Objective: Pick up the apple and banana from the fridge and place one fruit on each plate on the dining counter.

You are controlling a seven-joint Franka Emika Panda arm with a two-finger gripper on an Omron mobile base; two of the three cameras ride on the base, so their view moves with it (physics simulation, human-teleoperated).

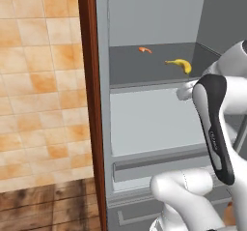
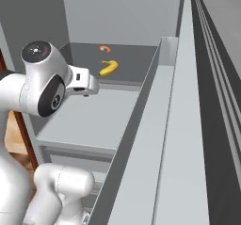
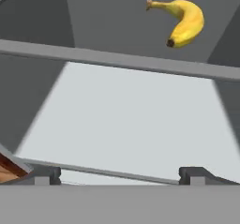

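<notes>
The fridge [image 1: 103, 41] stands open in front of me. The banana [image 3: 183, 21] [image 1: 179, 64] [image 2: 108, 68], yellow and curved with dark tips, lies on the dark upper shelf toward its right side. My gripper [image 3: 119, 175] hovers over the pale shelf one level below, short of the banana and pointing down toward the pale shelf. Its fingertips [image 3: 47, 174] are spread wide with nothing between them, so it is open. In the right base view the gripper [image 2: 92, 85] sits just in front of the upper shelf's edge. The apple, the plates and the dining counter are out of view.
A small orange item [image 1: 144, 50] [image 2: 104, 48] lies farther back on the same upper shelf. The shelf's grey front lip [image 3: 122, 59] crosses between gripper and banana. The open fridge door [image 2: 179, 125] runs along the right, a brown wooden side panel [image 1: 91, 104] along the left.
</notes>
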